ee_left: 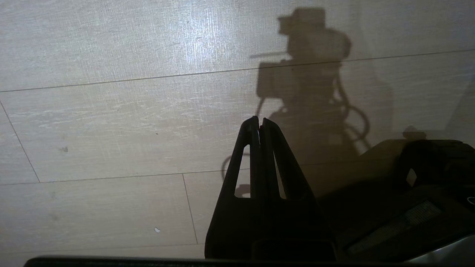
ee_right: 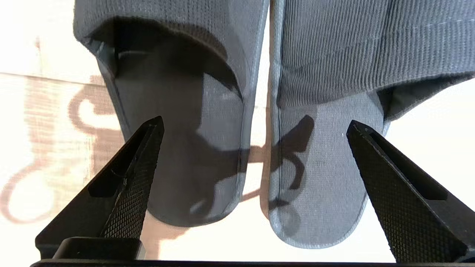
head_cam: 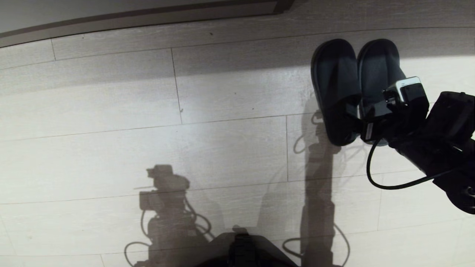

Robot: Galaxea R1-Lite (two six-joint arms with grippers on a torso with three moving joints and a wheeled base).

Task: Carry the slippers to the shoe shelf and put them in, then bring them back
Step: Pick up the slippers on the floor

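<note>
The slippers (head_cam: 352, 81), a dark slate-grey pair, lie side by side on the pale plank floor at the right of the head view, toes pointing away from me. In the right wrist view the left slipper (ee_right: 185, 148) and the right slipper (ee_right: 326, 178) show their heel ends with a narrow gap between them. My right gripper (ee_right: 255, 122) hangs open just above those heels, one finger (ee_right: 130, 178) over the outer edge of each slipper, holding nothing. It also shows in the head view as the right gripper (head_cam: 359, 120). My left gripper (ee_left: 259, 120) is shut and empty over bare floor. The shoe shelf is out of view.
A dark baseboard strip (head_cam: 148, 18) runs along the far edge of the floor. My own base (head_cam: 245, 248) sits at the near edge, with shadows of my arms on the planks. A cable (head_cam: 389, 185) loops under the right arm.
</note>
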